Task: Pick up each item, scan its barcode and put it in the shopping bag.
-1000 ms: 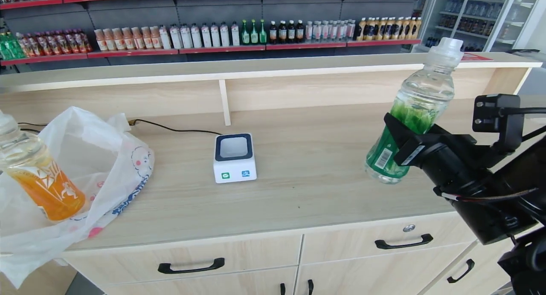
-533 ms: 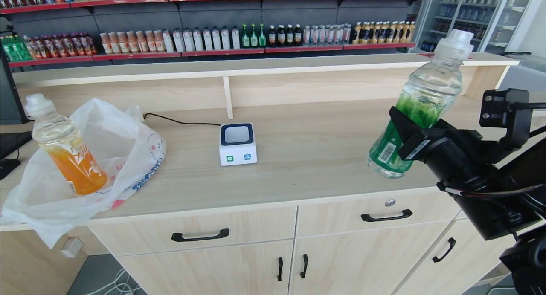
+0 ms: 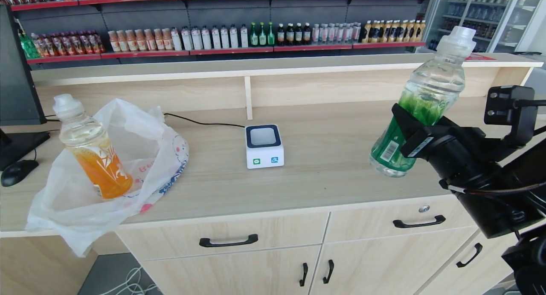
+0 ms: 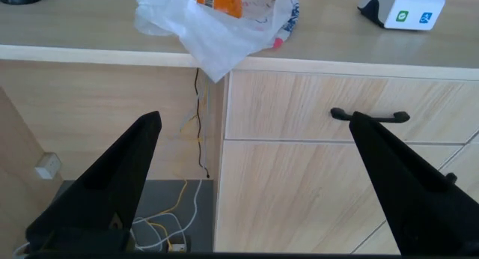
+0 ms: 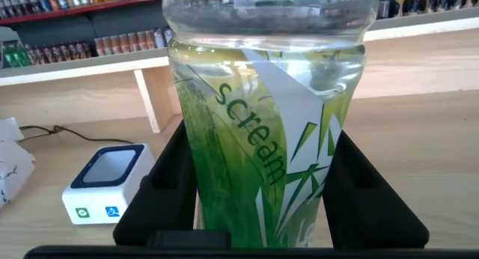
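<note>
Far left on the desk (image 3: 324, 175) sits a dark mouse (image 3: 16, 172) beside the foot of a monitor (image 3: 17, 73). Next comes the white shopping bag (image 3: 158, 154), crumpled and spilling over the near edge. The orange drink bottle (image 3: 96, 152) stands on it, nearly upright, with plastic rising behind it. Whether the bottle sits inside the bag's mouth, I can't say. A little above desk-top height, in front of the drawers, the left pincer (image 4: 254, 118) hangs with its fingers (image 4: 135, 158) spread wide and nothing between them. At the middle of the desk is the white barcode scanner (image 3: 264, 146), window facing up. Its black cable (image 3: 204, 123) runs left toward the bag. Well apart to the right, the green drink bottle (image 3: 420, 103) is up off the surface over the desk's right end. It is tilted with its white cap leaning far and right, and its barcode (image 3: 389, 151) is turned toward the scanner side. The right pincer (image 3: 405, 128) is clamped around its lower body, a black finger on either side of the label. Behind it all, the store shelf (image 3: 239, 51) carries a long row of bottles.
</note>
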Controlling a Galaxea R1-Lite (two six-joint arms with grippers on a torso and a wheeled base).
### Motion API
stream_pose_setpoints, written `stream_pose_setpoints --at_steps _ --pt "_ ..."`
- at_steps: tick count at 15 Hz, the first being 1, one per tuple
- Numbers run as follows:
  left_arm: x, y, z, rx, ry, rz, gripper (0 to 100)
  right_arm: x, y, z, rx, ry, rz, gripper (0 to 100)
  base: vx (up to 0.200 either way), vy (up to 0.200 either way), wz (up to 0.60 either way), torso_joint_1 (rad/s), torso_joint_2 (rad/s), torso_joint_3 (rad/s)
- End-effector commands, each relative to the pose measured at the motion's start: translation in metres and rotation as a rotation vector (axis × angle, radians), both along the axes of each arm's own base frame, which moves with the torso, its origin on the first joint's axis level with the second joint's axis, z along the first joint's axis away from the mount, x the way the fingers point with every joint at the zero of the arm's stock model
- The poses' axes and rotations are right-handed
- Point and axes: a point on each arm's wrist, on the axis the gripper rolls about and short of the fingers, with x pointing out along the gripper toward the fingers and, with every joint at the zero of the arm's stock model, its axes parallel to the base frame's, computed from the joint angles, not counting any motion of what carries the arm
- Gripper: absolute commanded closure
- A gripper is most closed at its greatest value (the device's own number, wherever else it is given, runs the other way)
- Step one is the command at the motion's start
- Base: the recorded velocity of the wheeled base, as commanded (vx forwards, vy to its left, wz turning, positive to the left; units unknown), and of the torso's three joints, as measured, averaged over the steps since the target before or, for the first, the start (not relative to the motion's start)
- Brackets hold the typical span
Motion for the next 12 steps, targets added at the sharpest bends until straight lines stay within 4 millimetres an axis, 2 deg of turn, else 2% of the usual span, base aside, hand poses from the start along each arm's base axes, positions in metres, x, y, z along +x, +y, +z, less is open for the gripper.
stream_pose_setpoints --at_steps 1,12 --pt "0.0 0.0 0.0 -0.001 0.001 0.001 0 -0.001 0.0 0.002 0.002 -0.005 0.001 100 0.0 0.2 0.0 0.012 0.0 0.002" --pt "0.0 0.0 0.0 -0.001 -0.001 0.001 0 -0.012 -0.005 0.005 0.01 -0.014 0.005 100 0.0 0.2 0.0 0.003 0.0 0.003"
